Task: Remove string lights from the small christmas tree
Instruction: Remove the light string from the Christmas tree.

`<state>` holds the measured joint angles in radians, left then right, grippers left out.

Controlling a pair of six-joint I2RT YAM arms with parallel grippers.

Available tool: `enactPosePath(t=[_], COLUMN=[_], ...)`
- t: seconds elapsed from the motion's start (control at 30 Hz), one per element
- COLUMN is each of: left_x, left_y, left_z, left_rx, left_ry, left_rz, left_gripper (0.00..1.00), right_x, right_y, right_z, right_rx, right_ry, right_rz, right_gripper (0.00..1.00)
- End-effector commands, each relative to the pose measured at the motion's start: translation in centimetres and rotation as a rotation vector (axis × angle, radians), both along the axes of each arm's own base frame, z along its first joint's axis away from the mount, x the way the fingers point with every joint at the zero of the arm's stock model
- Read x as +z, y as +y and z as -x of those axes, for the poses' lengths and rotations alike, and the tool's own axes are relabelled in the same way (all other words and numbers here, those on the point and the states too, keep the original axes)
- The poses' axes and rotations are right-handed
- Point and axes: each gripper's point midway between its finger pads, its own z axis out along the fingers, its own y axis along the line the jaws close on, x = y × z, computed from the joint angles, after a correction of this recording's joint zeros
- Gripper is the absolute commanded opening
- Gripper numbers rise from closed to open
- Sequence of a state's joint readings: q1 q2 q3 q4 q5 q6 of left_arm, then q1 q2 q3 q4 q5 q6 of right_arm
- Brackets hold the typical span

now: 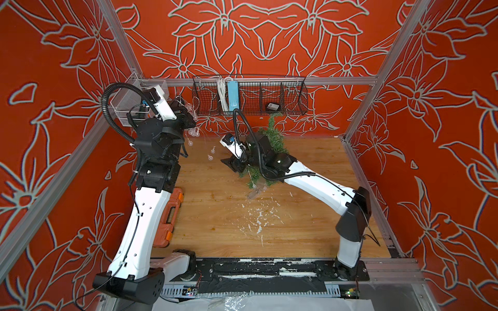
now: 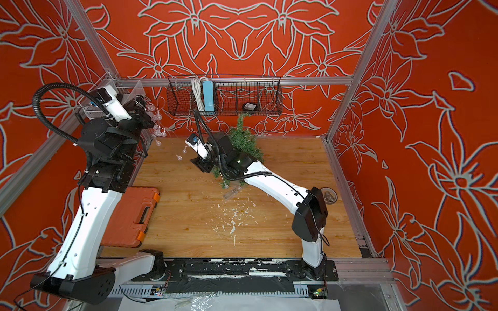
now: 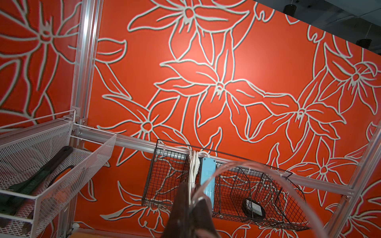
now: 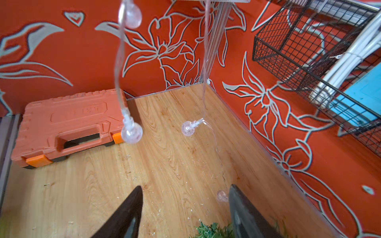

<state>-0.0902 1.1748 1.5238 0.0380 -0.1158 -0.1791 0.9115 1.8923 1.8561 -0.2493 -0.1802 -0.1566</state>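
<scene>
Raised high, left hand (image 3: pixel 191 194) clamped shut on thin silvery-wire string lights (image 4: pixel 132 134) with clear round bulbs. Strand dangling from it down in front of right hand (image 4: pixel 185 186). Fingers there wide apart, gripping nothing, one bulb just beside a finger. Small green bristly christmas tree (image 1: pixel 272 137) beneath and behind that wrist. Clear rectangular battery box (image 1: pixel 254 193) on wooden worktop (image 1: pixel 310 215), close beside that wrist.

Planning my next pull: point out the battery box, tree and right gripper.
battery box (image 1: pixel 254 193), in a top view, middle of the clear case
tree (image 1: pixel 279 144), in a top view, branches beside the arm
right gripper (image 4: pixel 185 186), right wrist view, midway between fingertips
</scene>
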Motion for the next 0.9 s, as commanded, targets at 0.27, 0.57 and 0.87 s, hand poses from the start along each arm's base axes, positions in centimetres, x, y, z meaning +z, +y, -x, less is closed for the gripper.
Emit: enactPosePath(t=[0.27,0.57,0.87], left_x=[2.9,3.7,4.6], left_y=[-1.8,-2.5,-3.2], left_z=[0.3,0.5,0.7], left_rx=[-0.056,-0.061,-0.071], left_ry=[-0.063,-0.073,-0.089], left_rz=[-0.022,-0.048,-0.065], left_gripper=[0.00,0.00,0.00], right_x=[-1.2,-1.8,-1.8], right_y=[3.2,3.2,4.0], right_z=[-3.9,-6.3,-7.4], right_rx=[-0.062,-0.114,-0.061], right_ry=[-0.076,-0.106,-0.074], right_rz=[0.066,0.080,0.057], right_gripper=[0.66,0.63,0.26])
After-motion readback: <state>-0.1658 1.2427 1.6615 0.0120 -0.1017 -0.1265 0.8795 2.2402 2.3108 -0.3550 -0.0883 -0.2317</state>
